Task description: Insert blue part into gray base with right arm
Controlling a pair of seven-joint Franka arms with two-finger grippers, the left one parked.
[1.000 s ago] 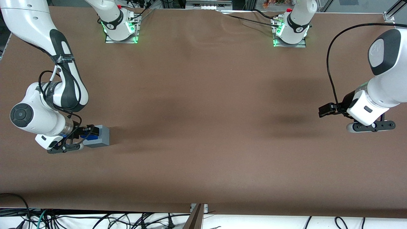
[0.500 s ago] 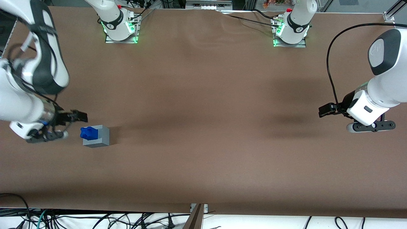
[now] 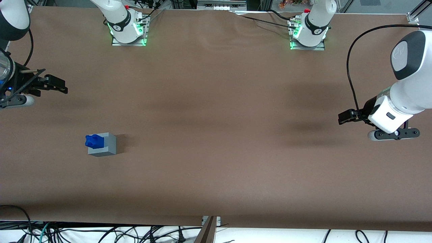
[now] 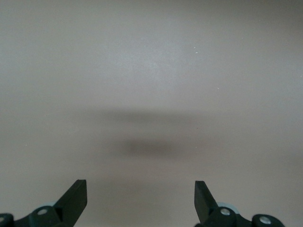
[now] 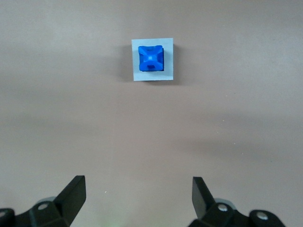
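Observation:
The blue part sits in the top of the gray base and sticks up out of it. In the right wrist view the blue part is centred in the gray base, with a gray rim around it. My right gripper hangs high above the table, farther from the front camera than the base and toward the working arm's end. It is open, its fingers spread wide with nothing between them. The base is well apart from the gripper.
The brown table cover spreads around the base. Two arm mounts with green lights stand at the table edge farthest from the front camera. Cables hang below the near edge.
One second ago the gripper was down at the base around the blue part. It has since drawn away, risen and moved farther from the camera. The blue part stayed in the base.

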